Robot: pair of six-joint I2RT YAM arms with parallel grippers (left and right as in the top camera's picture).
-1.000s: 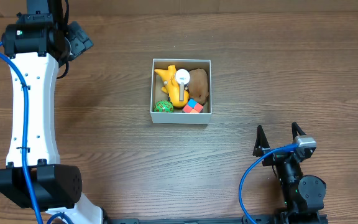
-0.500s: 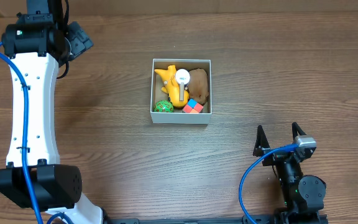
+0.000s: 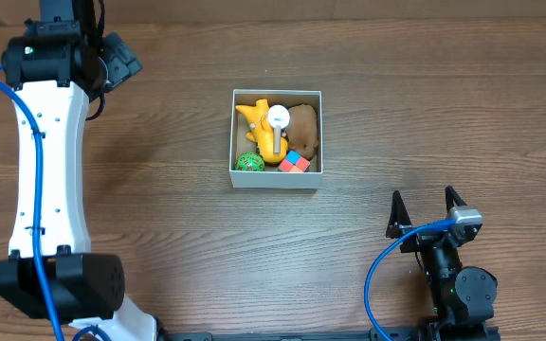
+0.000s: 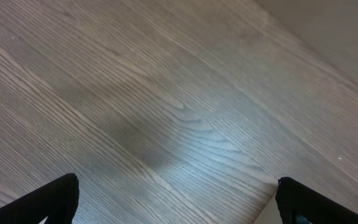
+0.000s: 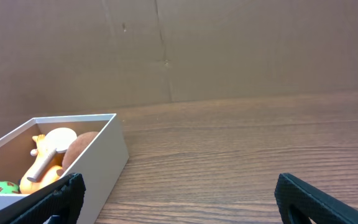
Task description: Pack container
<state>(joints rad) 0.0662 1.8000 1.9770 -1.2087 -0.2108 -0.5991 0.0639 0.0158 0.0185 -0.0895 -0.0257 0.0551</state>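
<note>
Sitting on the desk (image 3: 425, 95), the container (image 3: 275, 179) holds a yellow toy (image 3: 262, 133), a brown lump (image 3: 303, 128), a green ball (image 3: 247, 162) and a red-and-blue cube (image 3: 294, 162). The right end effector (image 3: 423, 204) is well off the container's near right corner, fingers spread wide. The left end effector (image 4: 178, 180) is far off its left side, likewise spread.

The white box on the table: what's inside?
The square white-walled box holds a yellow toy animal, a white round-headed peg, a brown rounded lump, a green patterned ball and a red-and-blue cube. Anything beneath them is covered.
</note>
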